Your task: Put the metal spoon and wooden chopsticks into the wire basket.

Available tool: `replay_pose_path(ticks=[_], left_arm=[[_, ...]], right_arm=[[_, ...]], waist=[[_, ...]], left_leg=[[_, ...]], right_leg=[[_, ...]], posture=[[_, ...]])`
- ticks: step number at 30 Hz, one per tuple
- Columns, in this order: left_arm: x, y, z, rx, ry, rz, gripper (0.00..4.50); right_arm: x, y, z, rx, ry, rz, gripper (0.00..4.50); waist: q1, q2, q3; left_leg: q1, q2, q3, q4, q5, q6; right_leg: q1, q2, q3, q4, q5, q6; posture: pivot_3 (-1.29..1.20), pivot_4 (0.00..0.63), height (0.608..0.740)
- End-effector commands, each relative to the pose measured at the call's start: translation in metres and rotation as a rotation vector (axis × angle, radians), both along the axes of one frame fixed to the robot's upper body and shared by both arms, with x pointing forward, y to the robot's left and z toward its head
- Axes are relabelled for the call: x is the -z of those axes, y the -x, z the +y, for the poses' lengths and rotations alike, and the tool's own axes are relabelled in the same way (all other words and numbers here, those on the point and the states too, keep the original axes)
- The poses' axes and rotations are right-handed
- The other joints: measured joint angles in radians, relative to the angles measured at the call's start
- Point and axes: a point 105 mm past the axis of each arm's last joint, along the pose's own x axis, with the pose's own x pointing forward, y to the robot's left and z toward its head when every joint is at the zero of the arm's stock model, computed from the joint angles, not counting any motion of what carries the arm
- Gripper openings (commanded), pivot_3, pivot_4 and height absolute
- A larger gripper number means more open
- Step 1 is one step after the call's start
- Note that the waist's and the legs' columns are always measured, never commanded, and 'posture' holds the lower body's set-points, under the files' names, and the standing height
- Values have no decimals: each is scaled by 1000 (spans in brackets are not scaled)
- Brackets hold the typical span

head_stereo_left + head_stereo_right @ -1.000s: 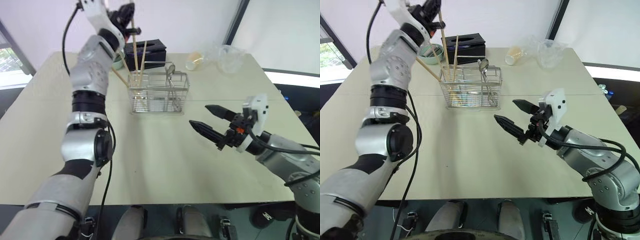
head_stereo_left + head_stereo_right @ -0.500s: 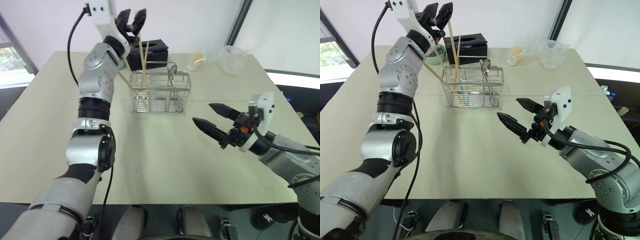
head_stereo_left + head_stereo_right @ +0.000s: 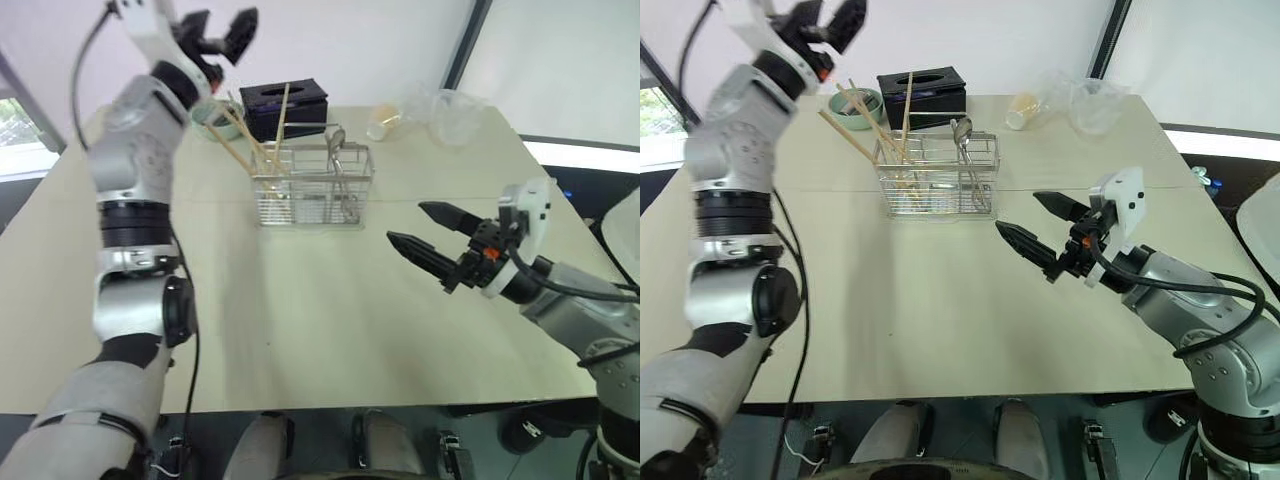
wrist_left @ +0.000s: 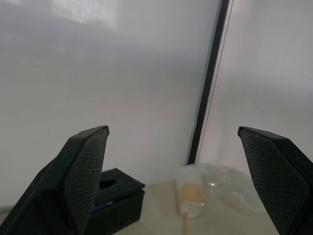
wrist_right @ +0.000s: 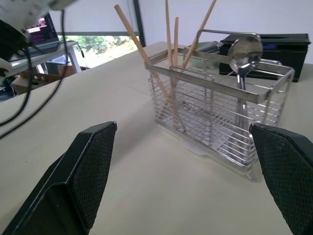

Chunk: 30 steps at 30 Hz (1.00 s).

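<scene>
The beige table [image 3: 330,330] carries everything. On its far half, near the middle, stands the wire basket [image 3: 312,190], a silver rectangular mesh caddy with inner compartments and an upright loop handle.

Behind the wire basket, at the far edge, sits a black tissue box [image 3: 284,106], and to its left a green bowl [image 3: 858,106], partly hidden in the left eye view by the raised left arm. Further right along the far edge a paper cup [image 3: 383,122] lies on its side, just beside a crumpled clear plastic bag [image 3: 450,113].

The left tool [image 3: 218,33] is held high above the far left part of the table, up and to the left of the wire basket and well apart from it. Its two black fingers [image 4: 80,176] are spread wide and carry nothing; between them the left wrist view shows the wall, the tissue box and the cup.

The right tool [image 3: 428,237] hovers over the right half of the table, to the right of the wire basket and nearer the robot, pointing toward it. Its fingers [image 5: 88,174] are also spread wide, empty, with the wire basket framed between them in the right wrist view.

The wooden chopsticks [image 3: 268,135] stand in the left end of the wire basket, fanned out and leaning, their upper ends well above the rim; some tilt left toward the bowl, one rises nearly upright.

The metal spoon [image 5: 242,63] stands in a compartment toward the right end, handle down, its oval bowl just above the rim.
</scene>
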Motion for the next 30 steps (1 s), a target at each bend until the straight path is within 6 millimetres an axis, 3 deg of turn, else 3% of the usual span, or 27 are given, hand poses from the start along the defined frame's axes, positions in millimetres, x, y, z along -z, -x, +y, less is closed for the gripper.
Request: replay_pose_path(ticks=[1, 6, 9, 11, 14, 19, 23, 30], left_arm=[[-30, 14, 20, -51, 28, -78, 4451], [-35, 28, 32, -75, -59, -89, 4451], [-19, 37, 39, -57, -202, -48, 4451], [-4, 43, 47, -57, -307, -10, 4451], [36, 60, 71, -44, -527, 102, 4451], [88, 99, 94, 51, -846, 252, 4451], [102, 115, 103, 75, -858, 330, 4451], [107, 120, 88, 118, -851, 316, 4451]], right_arm=[[-12, -1, 3, -33, 1, -58, 4500], [-12, -7, 8, -70, 9, -67, 4500], [-12, -10, 5, -77, 49, -80, 4500], [-12, -12, 0, -71, 91, -93, 4500], [-13, -15, -19, -45, 182, -109, 4500], [-14, -21, -45, -17, 284, -110, 4500], [-15, -26, -52, -11, 302, -107, 4500], [-11, -28, -42, -44, 291, -106, 4500]], waist=[[0, 0, 0], [1, 0, 0], [-2, 1, 0], [-4, 3, 0], [-11, 5, 1], [-21, 5, 1], [-11, 8, 3], [3, 9, 4]], left_leg=[[0, 0, 0, 0, 0, 0], [0, 0, -1, 0, 0, 0], [0, 0, 0, 0, 0, 0], [0, 0, 1, 0, 0, 0], [0, 1, 1, -1, 0, 0], [0, 1, 1, -1, 0, 0], [0, 1, 2, -1, 0, 0], [0, 2, 2, -1, 0, 0]], right_leg=[[0, 0, 0, 0, 0, 0], [0, 0, 0, 1, 0, 0], [0, 0, 0, 0, 0, 0], [-1, 0, 1, 0, 0, 0], [-1, 0, 2, 0, 0, 0], [-2, -1, 2, 0, -1, -2], [-2, -4, 2, -2, -2, -6], [-1, -4, 2, -2, -2, -6]], posture=[[0, 150, 649], [0, 150, 649], [0, 150, 649], [0, 150, 649], [0, 150, 649], [0, 150, 649], [0, 150, 649], [0, 150, 649]])
